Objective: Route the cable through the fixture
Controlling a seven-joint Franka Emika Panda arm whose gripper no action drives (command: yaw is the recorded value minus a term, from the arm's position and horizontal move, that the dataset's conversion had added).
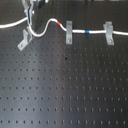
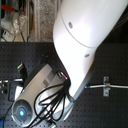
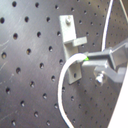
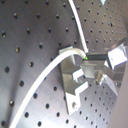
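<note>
First exterior view: thin white cable (image 1: 50, 22) with red and blue bands snakes over the black perforated board (image 1: 65, 85) | gripper (image 1: 30, 22) hangs over the angled grey fixture (image 1: 25, 39), fingers pinching the cable | two grey clips (image 1: 68, 31) carry the cable.

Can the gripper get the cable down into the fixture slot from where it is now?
Probably yes. In the first wrist view the gripper holds the cable right beside the fixture, and nothing else on the board stands between them. Whether the cable lines up with the slot is unclear.
</note>
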